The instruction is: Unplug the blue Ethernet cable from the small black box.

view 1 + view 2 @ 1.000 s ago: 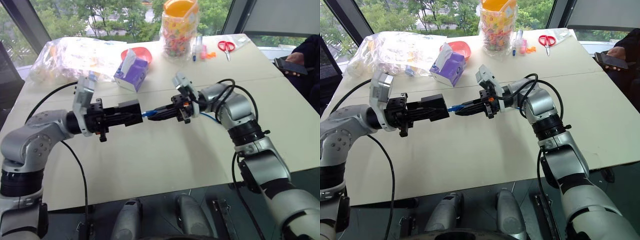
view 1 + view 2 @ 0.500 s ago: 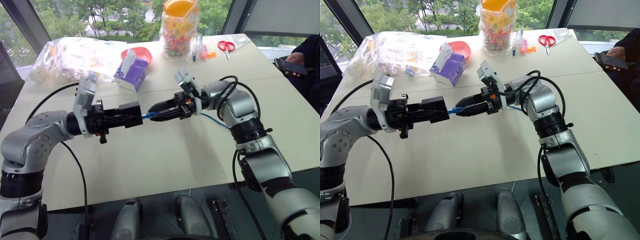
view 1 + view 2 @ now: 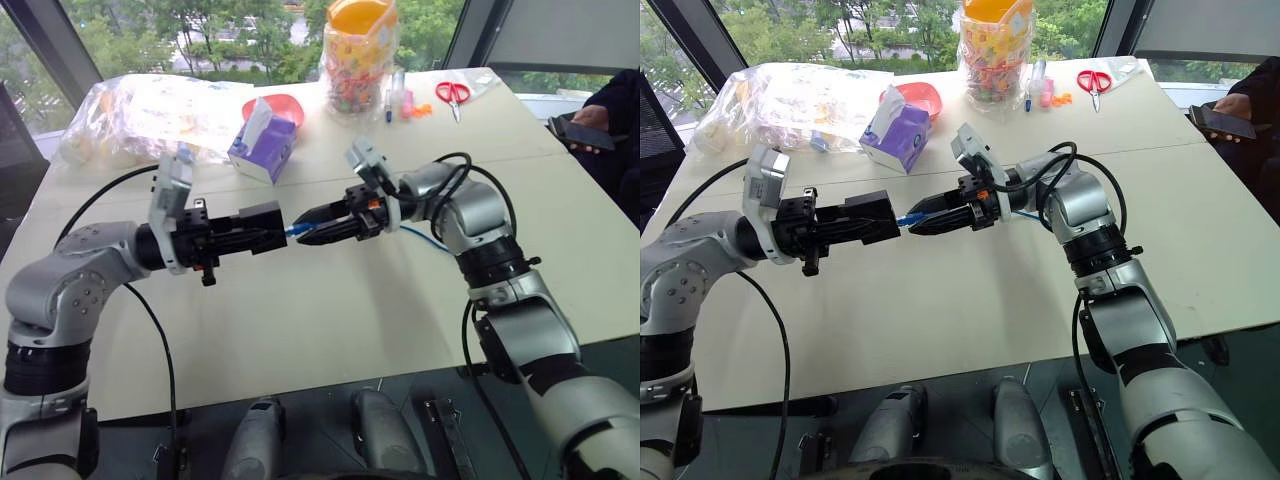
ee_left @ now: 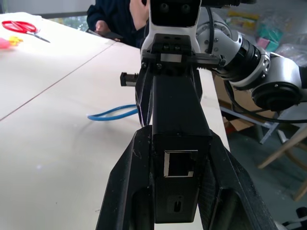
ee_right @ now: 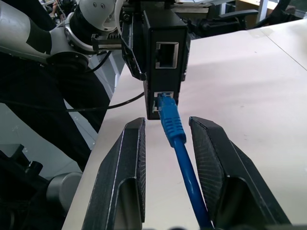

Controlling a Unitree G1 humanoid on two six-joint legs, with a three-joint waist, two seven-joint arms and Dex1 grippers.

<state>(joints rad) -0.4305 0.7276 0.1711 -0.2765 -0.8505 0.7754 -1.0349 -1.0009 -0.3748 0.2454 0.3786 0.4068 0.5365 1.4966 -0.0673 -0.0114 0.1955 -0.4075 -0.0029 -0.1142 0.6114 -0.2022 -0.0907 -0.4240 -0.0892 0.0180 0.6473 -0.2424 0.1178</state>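
Pale tabletop [image 3: 330,320] lies under two arms held above it. One left gripper [image 3: 262,228] is clamped on one small matte black box [image 5: 165,52], which has two ports on the end facing the other gripper. One thin blue Ethernet cable [image 5: 178,148] is plugged into the lower port, running between the parted fingers [image 5: 124,167] of one right gripper [image 3: 318,225], untouched by either.

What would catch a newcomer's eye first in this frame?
Mid-table, above the surface, the left gripper is shut on the black box, and the blue cable is still plugged into its lower port. The right gripper faces it, fingers open either side of the plug. Behind, a purple tissue box and red scissors lie on the table.
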